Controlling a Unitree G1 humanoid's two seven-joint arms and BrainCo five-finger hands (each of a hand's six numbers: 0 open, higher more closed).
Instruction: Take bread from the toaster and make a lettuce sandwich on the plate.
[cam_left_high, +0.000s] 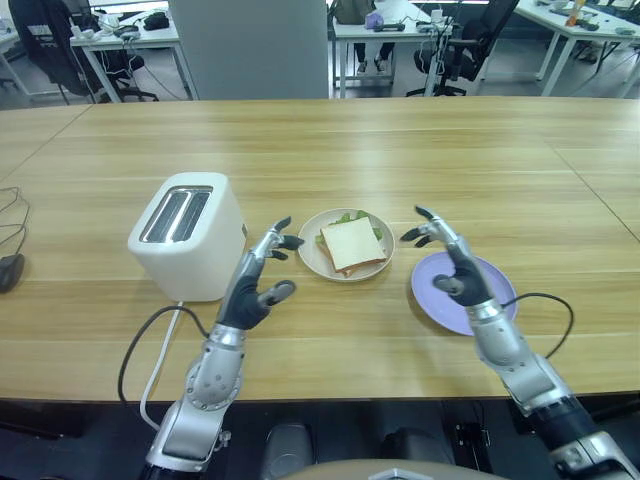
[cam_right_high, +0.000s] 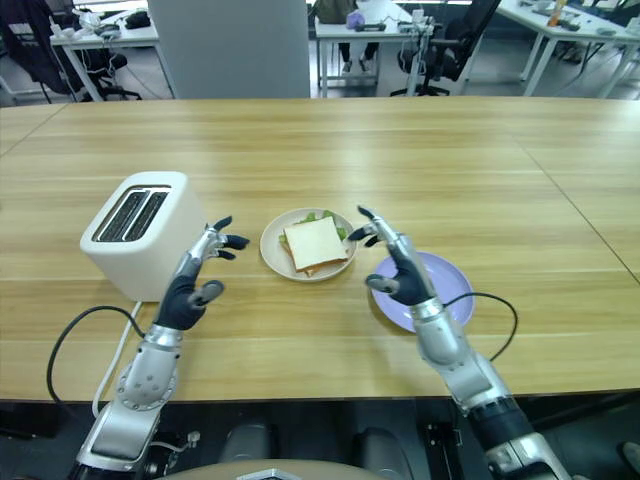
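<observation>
A white toaster (cam_left_high: 190, 236) stands on the left of the wooden table, its two slots dark. To its right a beige plate (cam_left_high: 311, 260) holds a sandwich (cam_left_high: 352, 243): a bread slice on top, green lettuce (cam_left_high: 347, 217) showing at its far edge, another slice below. My left hand (cam_left_high: 258, 284) hovers between toaster and plate, open and holding nothing. My right hand (cam_left_high: 453, 264) is raised over the purple plate's near-left part, open, to the right of the sandwich.
A purple plate (cam_left_high: 500, 282) lies bare right of the beige one. The toaster's white cord (cam_left_high: 160, 360) runs off the front edge, and a black cable (cam_left_high: 540, 300) loops by the purple plate. A dark mouse (cam_left_high: 8, 270) sits far left.
</observation>
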